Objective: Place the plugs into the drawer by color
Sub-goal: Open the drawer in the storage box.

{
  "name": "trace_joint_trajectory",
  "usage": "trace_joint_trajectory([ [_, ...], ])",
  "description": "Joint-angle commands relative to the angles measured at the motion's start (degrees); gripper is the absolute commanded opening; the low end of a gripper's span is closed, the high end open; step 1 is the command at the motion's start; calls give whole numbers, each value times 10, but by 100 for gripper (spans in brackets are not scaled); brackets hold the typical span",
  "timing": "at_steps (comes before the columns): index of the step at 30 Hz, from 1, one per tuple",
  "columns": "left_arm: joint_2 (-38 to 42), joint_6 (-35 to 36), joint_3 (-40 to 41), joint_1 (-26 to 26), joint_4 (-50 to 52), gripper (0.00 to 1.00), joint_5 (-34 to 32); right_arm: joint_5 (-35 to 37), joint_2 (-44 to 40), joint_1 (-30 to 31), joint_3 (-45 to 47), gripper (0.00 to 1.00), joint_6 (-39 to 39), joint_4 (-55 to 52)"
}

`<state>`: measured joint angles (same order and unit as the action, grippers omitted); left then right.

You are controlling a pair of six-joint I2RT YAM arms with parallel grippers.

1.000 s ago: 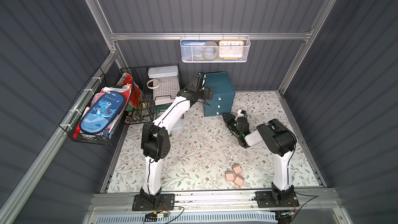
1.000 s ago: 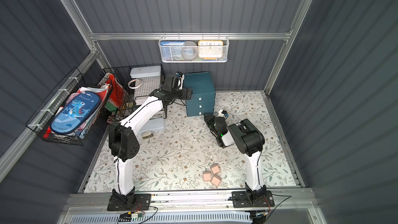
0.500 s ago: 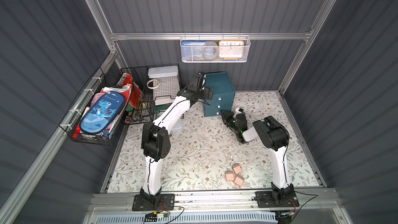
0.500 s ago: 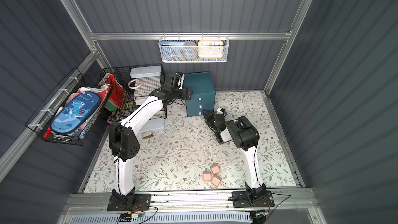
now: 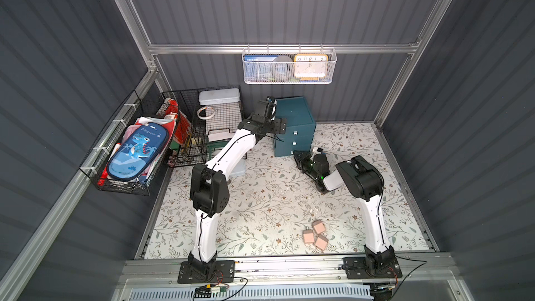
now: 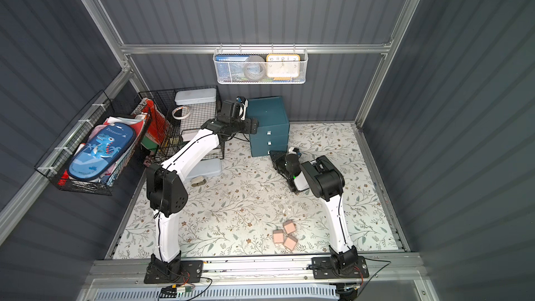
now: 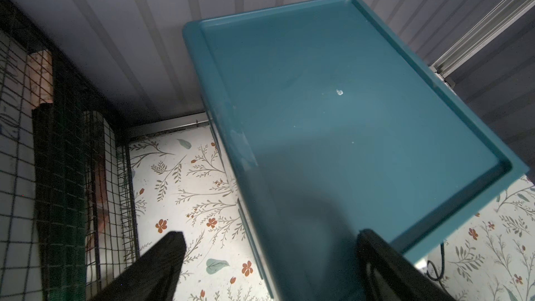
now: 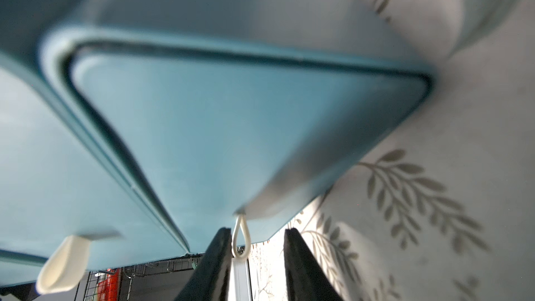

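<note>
The setting is a robot test cell dressed as a home desk corner. Ribbed grey panel walls (image 5: pixel 289 4) and an aluminium profile frame (image 5: pixel 283 48) enclose the workspace. Two white-and-black arms (image 5: pixel 231 152) (image 5: pixel 373 215) stand bolted to a metal rail (image 5: pixel 289 267) along the front edge, with loose wiring below. Domestic props fill the interior: a floral mat (image 5: pixel 260 198), a white mesh basket (image 5: pixel 288 81) holding a clock (image 5: pixel 310 66), a black wire basket (image 5: pixel 95 169) containing a dinosaur pencil case (image 5: pixel 134 152), and a teal drawer cabinet (image 5: pixel 295 117).
</note>
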<state>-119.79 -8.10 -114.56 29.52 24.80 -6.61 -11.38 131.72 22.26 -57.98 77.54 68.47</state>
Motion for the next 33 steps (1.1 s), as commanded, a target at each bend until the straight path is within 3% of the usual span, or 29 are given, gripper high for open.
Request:
trace_joint_trajectory([
  [1, -36, 21, 24, 5, 115, 97, 16, -4, 13, 4, -16, 33, -2, 1],
  [7, -35, 21, 27, 5, 115, 97, 14, -3, 20, 5, -24, 26, 0, 8],
  [16, -40, 21, 26, 4, 115, 97, 16, 0, 20, 4, -17, 0, -2, 10],
  [33, -51, 22, 17, 5, 114, 97, 17, -6, -106, 13, 141, 0, -63, -12],
])
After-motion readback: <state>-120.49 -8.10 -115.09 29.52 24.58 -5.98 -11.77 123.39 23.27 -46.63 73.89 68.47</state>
